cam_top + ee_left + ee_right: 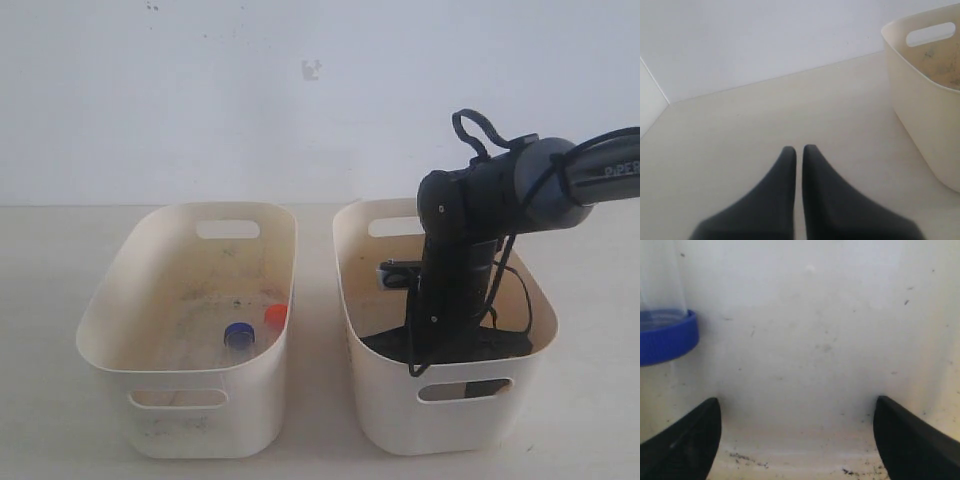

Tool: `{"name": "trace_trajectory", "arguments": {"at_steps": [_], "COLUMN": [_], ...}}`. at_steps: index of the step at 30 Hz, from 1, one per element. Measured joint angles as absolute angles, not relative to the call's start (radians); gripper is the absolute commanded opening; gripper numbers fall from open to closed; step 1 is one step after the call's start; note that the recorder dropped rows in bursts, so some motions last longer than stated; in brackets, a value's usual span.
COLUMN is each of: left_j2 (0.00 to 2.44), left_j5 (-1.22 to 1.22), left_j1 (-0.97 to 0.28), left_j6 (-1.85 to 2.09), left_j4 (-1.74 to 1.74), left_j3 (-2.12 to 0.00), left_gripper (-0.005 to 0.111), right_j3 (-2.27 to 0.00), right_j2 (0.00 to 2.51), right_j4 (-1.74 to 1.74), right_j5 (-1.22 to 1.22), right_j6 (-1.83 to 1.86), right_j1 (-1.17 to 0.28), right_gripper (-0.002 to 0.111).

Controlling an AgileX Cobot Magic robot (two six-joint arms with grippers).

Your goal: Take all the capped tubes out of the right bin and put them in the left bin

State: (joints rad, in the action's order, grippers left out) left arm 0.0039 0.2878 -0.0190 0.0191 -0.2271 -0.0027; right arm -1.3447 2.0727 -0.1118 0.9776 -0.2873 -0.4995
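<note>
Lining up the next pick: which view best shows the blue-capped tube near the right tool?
Right wrist view: the blue-capped tube shows close, cap and clear body, beside the open right tool. Exterior view: the arm hides it inside the right bin. Left wrist view: absent.

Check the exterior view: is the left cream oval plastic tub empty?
No, a clear plastic tube with a dark blue cap and another with an orange-red cap lie inside that tub.

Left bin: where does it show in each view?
Exterior view: left bin on the left, beside the right bin.
Left wrist view: left bin at the right edge, cut off.
Right wrist view: not in it.
Shared landmark: its far handle slot, exterior and left wrist.
</note>
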Motion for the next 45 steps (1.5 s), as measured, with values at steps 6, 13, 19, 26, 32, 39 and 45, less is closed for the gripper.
{"name": "trace_trajectory", "arguments": {"at_steps": [6, 13, 19, 26, 32, 39, 45], "left_j2": [0.004, 0.004, 0.004, 0.004, 0.004, 0.004, 0.004], "left_j5": [0.288, 0.288, 0.288, 0.288, 0.288, 0.288, 0.288], "left_j1": [-0.019, -0.019, -0.019, -0.019, -0.019, -0.019, -0.019], "left_j6": [0.019, 0.019, 0.019, 0.019, 0.019, 0.019, 0.019], "left_j4": [-0.227, -0.227, -0.227, -0.227, -0.227, -0.227, -0.227], "left_j3": [-0.003, -0.003, -0.003, -0.003, -0.003, -0.003, -0.003], "left_gripper": [0.004, 0.004, 0.004, 0.004, 0.004, 0.004, 0.004], "right_j3": [-1.357, -1.366, -1.366, -1.364, -1.352, -1.352, -1.352], "right_j2": [2.091, 2.102, 2.103, 2.102, 2.063, 2.026, 2.026], "right_j4": [-0.112, -0.112, -0.114, -0.138, -0.146, -0.2, -0.24], "right_j5": [0.992, 0.999, 0.977, 0.889, 0.747, 0.664, 0.619], "right_j6": [-0.29, -0.295, -0.295, -0.305, -0.331, -0.34, -0.336], "right_j1": [-0.5, -0.5, -0.5, -0.5, -0.5, -0.5, -0.5], "right_gripper": [0.078, 0.048, 0.001, 0.0, 0.026, 0.063, 0.063]}}
